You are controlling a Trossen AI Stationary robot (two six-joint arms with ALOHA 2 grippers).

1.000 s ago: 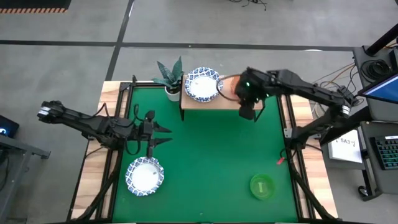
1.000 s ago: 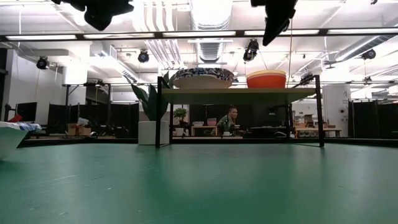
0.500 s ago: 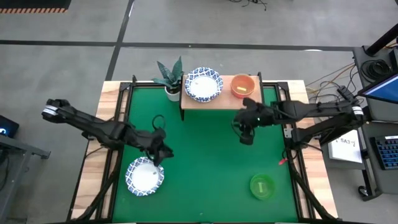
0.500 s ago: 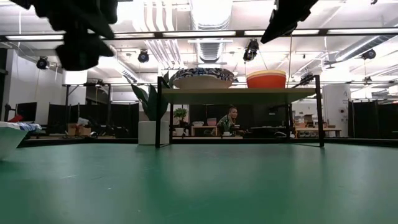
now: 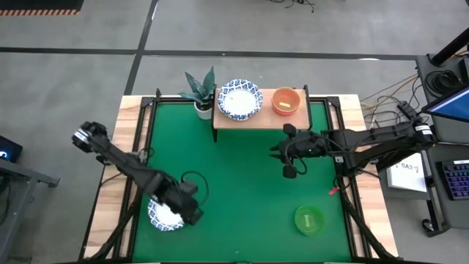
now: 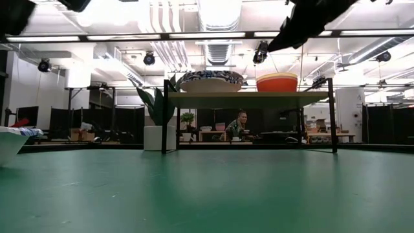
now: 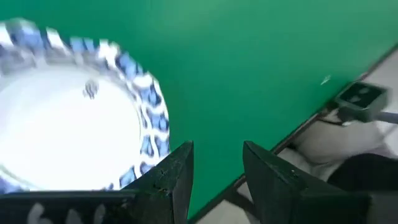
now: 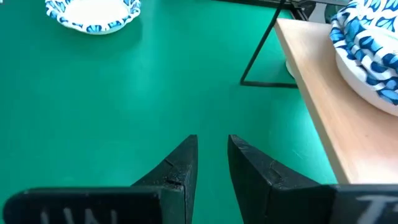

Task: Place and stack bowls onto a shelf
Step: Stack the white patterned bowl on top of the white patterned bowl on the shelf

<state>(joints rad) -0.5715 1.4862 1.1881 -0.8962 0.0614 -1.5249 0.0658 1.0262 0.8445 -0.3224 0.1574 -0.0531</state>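
Shelf point(image 5: 253, 117) held one patterned bowl point(image 5: 239, 98) and the orange bowl point(image 5: 286, 101); second patterned bowl point(image 5: 166, 213) and green bowl point(image 5: 308, 219) remained on the tabletop point(image 5: 242, 183); left end effector point(image 7: 216, 169) empty, fingers apart, beside that bowl's rim; right end effector point(image 8: 212, 155) empty, narrowly parted.

White bowls point(image 5: 239, 99) with blue-patterned rims; orange-red bowl point(image 5: 285, 101); green bowl point(image 5: 308, 219); green mat point(image 5: 249, 183); light wood shelf point(image 5: 253, 119).

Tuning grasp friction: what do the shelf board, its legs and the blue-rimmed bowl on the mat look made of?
Light wooden shelf board: pale wood, matte, faint grain.
Thin black legs: likely painted metal rod.
White bowl with blue-patterned wavy rim on the mat: smooth white surface, ceramic or melamine; cannot tell which.
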